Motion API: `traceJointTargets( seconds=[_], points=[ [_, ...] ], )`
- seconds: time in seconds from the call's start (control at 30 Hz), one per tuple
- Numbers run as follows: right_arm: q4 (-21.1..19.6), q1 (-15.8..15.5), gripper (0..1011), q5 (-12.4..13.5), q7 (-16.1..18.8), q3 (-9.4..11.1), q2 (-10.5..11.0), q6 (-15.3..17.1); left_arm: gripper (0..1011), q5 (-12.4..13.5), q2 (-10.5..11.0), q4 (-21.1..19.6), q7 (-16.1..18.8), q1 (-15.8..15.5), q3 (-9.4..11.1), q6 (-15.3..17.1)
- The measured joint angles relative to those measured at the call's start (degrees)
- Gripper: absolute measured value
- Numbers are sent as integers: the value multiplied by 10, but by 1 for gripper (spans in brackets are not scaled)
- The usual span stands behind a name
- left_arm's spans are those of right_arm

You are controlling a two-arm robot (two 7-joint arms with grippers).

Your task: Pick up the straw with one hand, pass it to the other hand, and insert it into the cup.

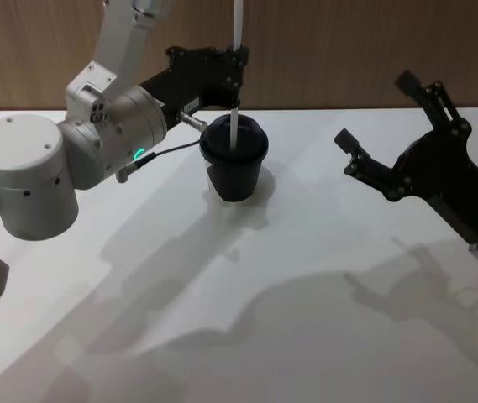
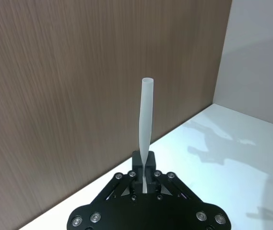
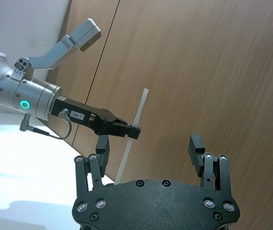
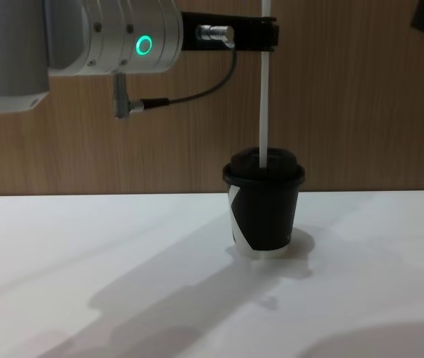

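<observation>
Chest view: my left gripper (image 4: 270, 33) pinches the straw (image 4: 264, 97), its tip in the cup (image 4: 264, 203); right gripper (image 1: 390, 126) jaws apart, far right.

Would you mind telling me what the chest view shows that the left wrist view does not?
Only the chest view shows the cup on the table, with the straw's lower end at the lid. Only the left wrist view shows the straw's open top end and the left gripper's jaws closed on it. Both show the straw standing upright in that gripper's hold before the wooden wall.
</observation>
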Motion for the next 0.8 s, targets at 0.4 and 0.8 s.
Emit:
traceJointTargets(
  seconds=[0.4, 0.8],
  points=[
    [0, 0, 1001, 0, 0, 0, 0, 0, 338, -1, -3, 4, -3, 1, -2, -1],
    [0, 0, 1001, 0, 0, 0, 0, 0, 717, -1, -5, 5, -5, 1, -3, -2]
  ],
)
